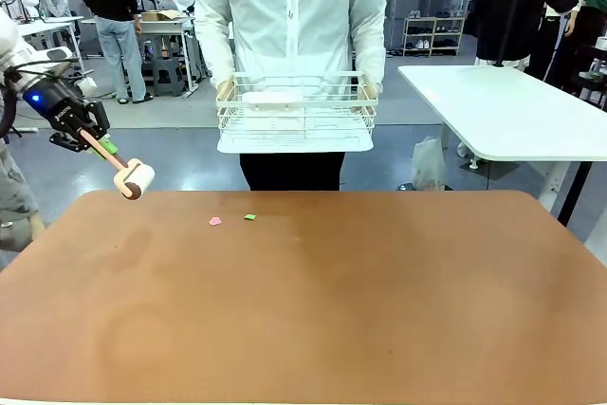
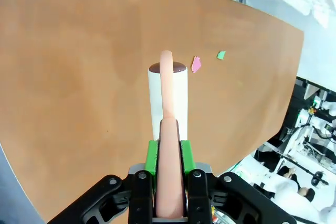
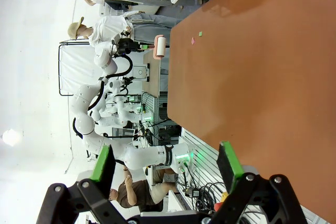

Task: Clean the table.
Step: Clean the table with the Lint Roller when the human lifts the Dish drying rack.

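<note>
Two bits lie on the table (image 1: 313, 310): pink scrap (image 1: 215, 221) and green scrap (image 1: 249, 217), side by side nr the far edge, left of centre. We find the left gripper (image 1: 98, 144) clamped on the lint roller (image 1: 134, 179) handle, roll raised over the far-left corner. Right gripper (image 3: 165, 163): jaws wide, empty. Step, in our judgement: approach. Next: lower the roll, sweep across both scraps.

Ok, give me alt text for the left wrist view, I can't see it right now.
The left hand is shut on the pink handle of a lint roller, whose white roll points out over the reddish-brown table. Just past the roll's far end, a pink scrap and a green scrap lie on the tabletop.
</note>
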